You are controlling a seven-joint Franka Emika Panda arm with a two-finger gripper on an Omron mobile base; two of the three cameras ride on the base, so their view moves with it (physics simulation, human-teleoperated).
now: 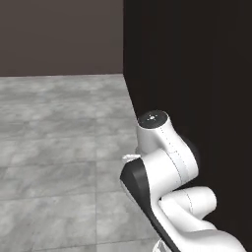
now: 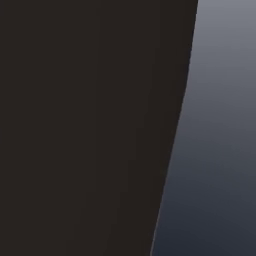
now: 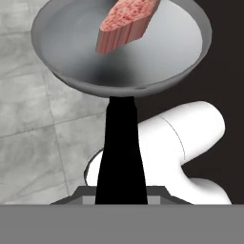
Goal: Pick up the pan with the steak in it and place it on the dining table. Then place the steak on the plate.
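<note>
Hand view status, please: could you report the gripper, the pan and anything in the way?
Gripper shut on the pan, by its black handle. Steak in the bowl. Pan aloft over grey floor tiles; dark wall close alongside.

Grey tiled floor (image 1: 54, 162); dark panel (image 1: 197, 69) at right; brown wall (image 1: 59, 34) behind.

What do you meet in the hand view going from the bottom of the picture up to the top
Black handle of the pan, running up from the bottom edge → the pan's grey bowl, held above the grey tiled floor → the steak lying in the bowl at the top.
</note>
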